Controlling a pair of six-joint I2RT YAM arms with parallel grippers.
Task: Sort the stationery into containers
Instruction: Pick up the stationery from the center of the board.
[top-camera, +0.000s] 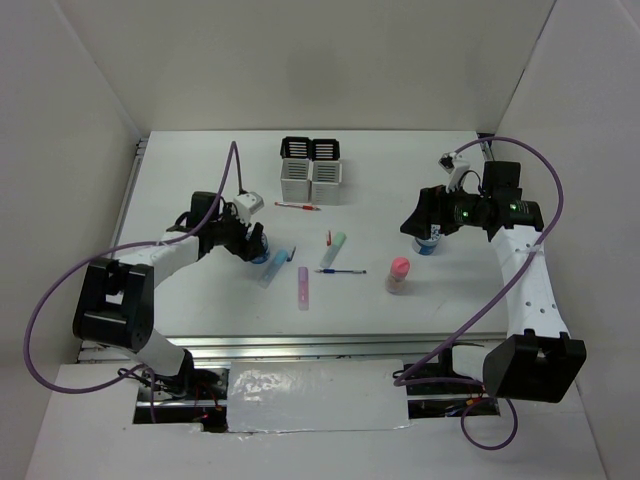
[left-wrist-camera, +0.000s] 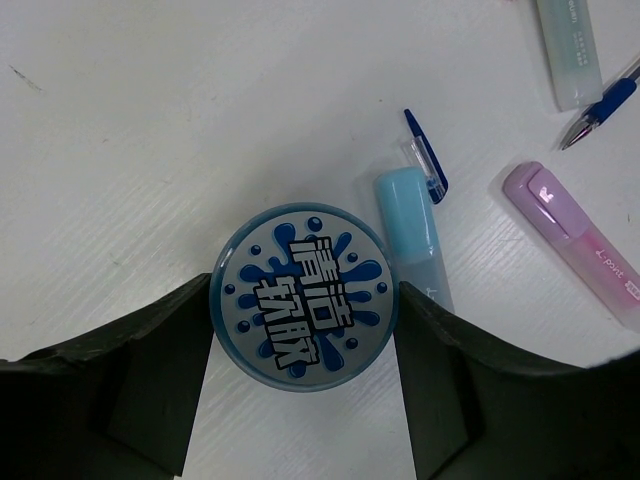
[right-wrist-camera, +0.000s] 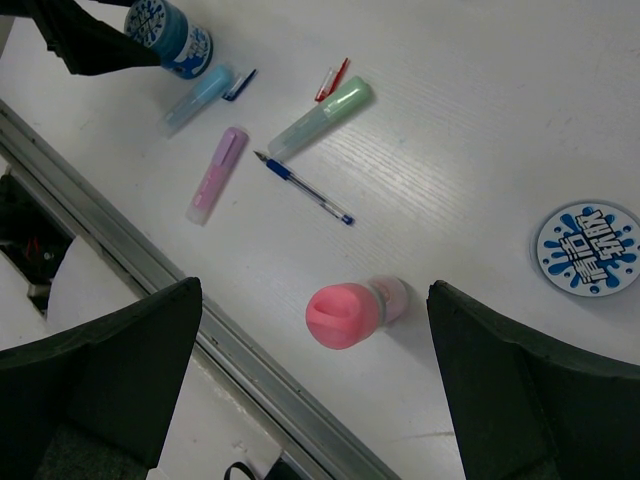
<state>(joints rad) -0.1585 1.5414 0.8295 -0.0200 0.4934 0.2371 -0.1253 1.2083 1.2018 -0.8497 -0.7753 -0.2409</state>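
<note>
The left claw (top-camera: 257, 244) pinches the blue roll (left-wrist-camera: 303, 297) standing on the table (left-wrist-camera: 120, 120) beside the blue stick (left-wrist-camera: 412, 235); its round side could slip from a shallow grip. The right claw (right-wrist-camera: 312, 298) hangs spread, empty

Each arm is built from white tubular links joined by black joint housings. The left arm (top-camera: 165, 255) bends at a black, box-shaped elbow block (top-camera: 110, 300); the right arm (top-camera: 522, 275) bends at a matching black block (top-camera: 535, 365). One thin purple cable (top-camera: 33, 320) loops outside the left arm, and a second purple cable (top-camera: 558, 205) arches beside the right arm. Two green indicator lights (top-camera: 462, 213) glow on the right arm's black wrist housings. A small white camera module (top-camera: 250, 203) is fitted at the left wrist. The left gripper (left-wrist-camera: 300, 300) and the right gripper (right-wrist-camera: 315, 290) each carry two matte black, wedge-shaped fingers (left-wrist-camera: 120, 390).
</note>
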